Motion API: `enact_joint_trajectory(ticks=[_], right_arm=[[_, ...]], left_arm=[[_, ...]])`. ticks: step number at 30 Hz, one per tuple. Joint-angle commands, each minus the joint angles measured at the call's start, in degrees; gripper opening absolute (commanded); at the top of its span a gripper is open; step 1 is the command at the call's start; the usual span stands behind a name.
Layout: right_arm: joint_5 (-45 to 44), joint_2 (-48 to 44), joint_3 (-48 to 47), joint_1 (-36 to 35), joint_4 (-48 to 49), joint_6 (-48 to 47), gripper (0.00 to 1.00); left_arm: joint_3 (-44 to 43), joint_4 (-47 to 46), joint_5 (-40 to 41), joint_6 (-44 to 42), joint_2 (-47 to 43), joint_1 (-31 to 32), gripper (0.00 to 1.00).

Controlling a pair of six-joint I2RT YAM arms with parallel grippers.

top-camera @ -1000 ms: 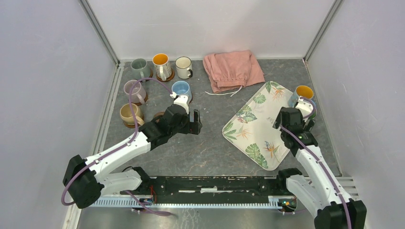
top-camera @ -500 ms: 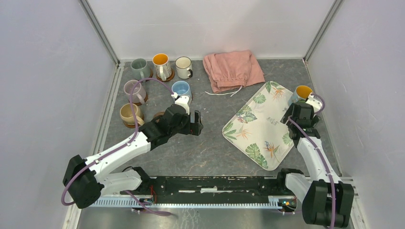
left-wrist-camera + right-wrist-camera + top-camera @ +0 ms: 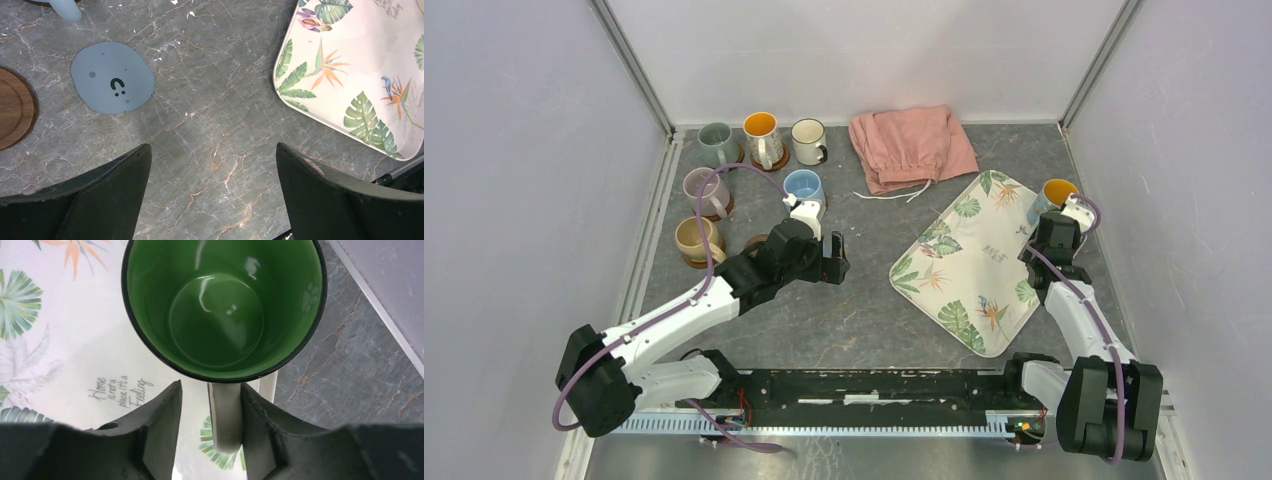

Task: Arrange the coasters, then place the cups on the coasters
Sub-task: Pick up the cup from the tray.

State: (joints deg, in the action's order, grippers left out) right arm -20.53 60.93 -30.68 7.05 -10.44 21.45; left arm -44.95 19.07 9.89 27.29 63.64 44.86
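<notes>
Two hands: left hand gapes empty near the blue coaster, right hand half-closed astride the green cup's handle.

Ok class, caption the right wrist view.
Right gripper straddling the handle of a green-inside mug by the leaf tray.

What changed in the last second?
The right gripper went forward and right along the tray edge. Its fingers now straddle the handle of the green mug, with a gap on one side, so it is not yet clamped. The left gripper stayed open and in place. The other mugs and the cloth did not move.
</notes>
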Motion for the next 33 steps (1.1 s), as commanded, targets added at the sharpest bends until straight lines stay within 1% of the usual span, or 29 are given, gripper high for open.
enact_joint_trajectory(ticks=[1,8,10,17,19,20,21,33], right_arm=[[0.8,-0.4,0.7,0.1,2.5,-0.3,0.45],[6.4,-3.4,2.3,-0.2,3.1,-0.7,0.14],[7.0,-4.6,2.9,-0.9,3.0,-0.2,0.1],[6.8,-7.9,2.2,-6.7,0.5,2.5,0.09],[6.4,-8.6,2.1,-10.6,-0.1,3.8,0.09],[5.5,-9.3,2.0,-15.6,-0.8,6.5,0.09],[5.5,-9.4,2.1,-17.2,-0.9,7.5,0.09],[3.8,-9.6,1.1,-32.0,-2.6,15.6,0.14]], left_arm=[[-1.3,-2.5,-0.7,-2.5,-0.5,0.2,1.0],[-1.0,-2.5,-0.3,-2.7,-0.6,0.2,1.0],[-1.0,-2.5,-0.2,-2.7,-0.6,0.2,1.0],[-0.9,-2.5,-0.3,-2.4,-0.5,0.2,1.0],[-0.8,-2.5,-0.2,-2.3,-0.5,0.2,1.0],[-0.8,-2.5,0.0,-2.1,-0.7,0.2,1.0],[-0.7,-2.5,-0.1,-1.9,-0.7,0.2,1.0],[2.3,-3.0,0.4,2.0,-3.2,0.2,1.0]])
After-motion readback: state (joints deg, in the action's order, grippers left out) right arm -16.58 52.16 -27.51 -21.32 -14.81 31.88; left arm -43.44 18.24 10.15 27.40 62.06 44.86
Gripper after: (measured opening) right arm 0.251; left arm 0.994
